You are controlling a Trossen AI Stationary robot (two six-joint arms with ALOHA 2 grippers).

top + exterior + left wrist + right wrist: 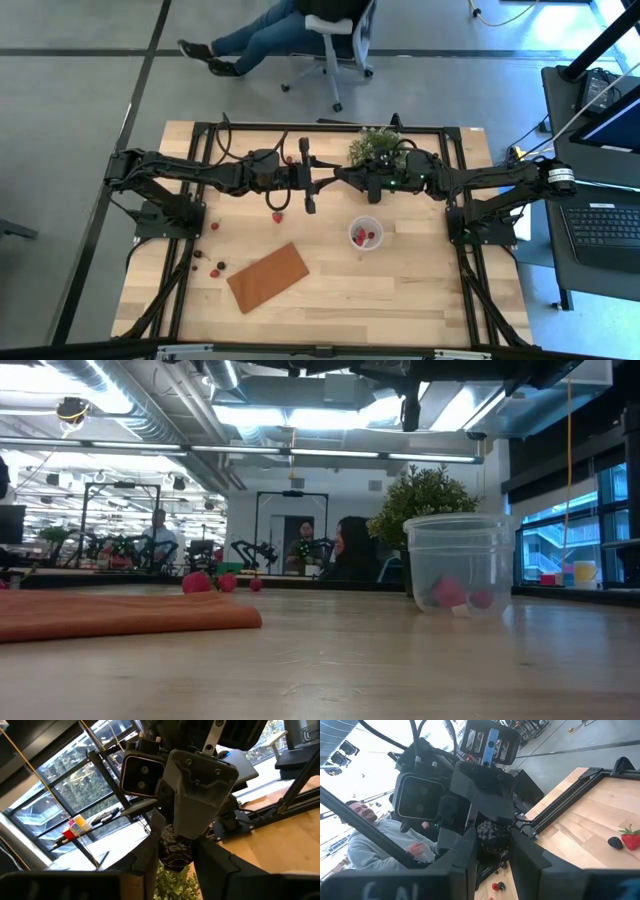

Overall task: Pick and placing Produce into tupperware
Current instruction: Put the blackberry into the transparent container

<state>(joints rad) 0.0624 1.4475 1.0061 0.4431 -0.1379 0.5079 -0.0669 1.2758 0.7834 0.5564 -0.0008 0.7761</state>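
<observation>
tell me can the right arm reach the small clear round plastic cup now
probably yes: the small clear round plastic cup stands on bare wood near the right hand, nothing between, though that hand is busy at a dark bumpy berry

No text, label, brand, number or sign can be read in any view; any marks on the far room's equipment and on the arms are too blurred to tell.
</observation>
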